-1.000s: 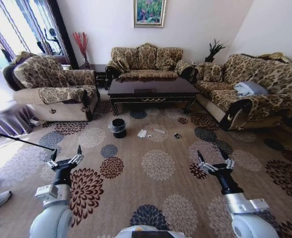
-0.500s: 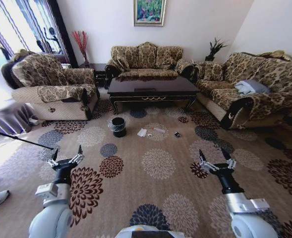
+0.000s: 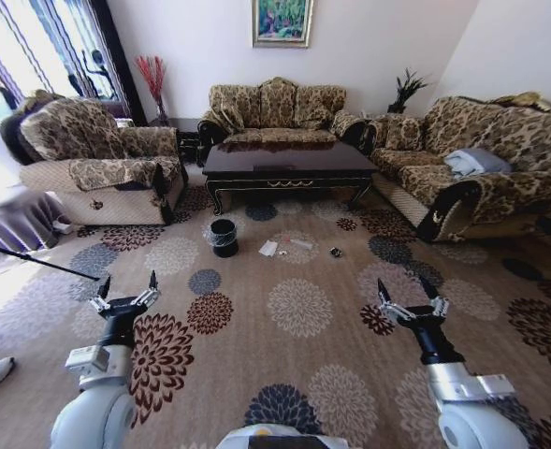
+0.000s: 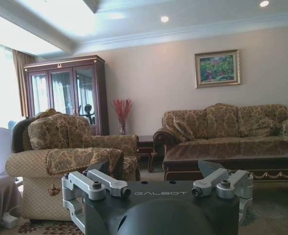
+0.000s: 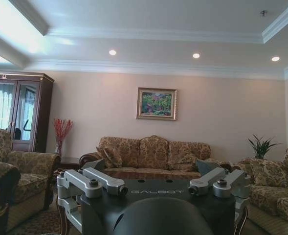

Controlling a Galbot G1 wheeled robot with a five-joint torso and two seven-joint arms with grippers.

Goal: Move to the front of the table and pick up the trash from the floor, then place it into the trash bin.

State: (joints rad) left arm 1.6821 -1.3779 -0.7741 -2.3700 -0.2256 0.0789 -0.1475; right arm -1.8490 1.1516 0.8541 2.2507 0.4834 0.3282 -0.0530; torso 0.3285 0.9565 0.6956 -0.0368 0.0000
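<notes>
Toward the upper middle of the head view, past a wide stretch of patterned carpet, I have the table in front of the far sofa. The trash lies on the floor just below the table's front edge: a white folded piece, a pale slim piece beside it, and a small dark scrap off to the right. The trash bin stands on the carpet just left of the litter, near the table's left leg.

At the lower left of the frame my left gripper is held out over the carpet with its fingers spread; at the lower right my right gripper is the same, spread and holding nothing. Both are well apart from the litter.

My worry is the approach. If I drive straight at the pile, the base could roll over the pieces or nudge the light bin and tip it. A dark thin pole crosses the floor at the left edge, and the left arm could catch it.

From this far I cannot tell how many scraps there are or what the dark one is. The wrist views look level across the room, so the floor near the litter is hidden from them.
</notes>
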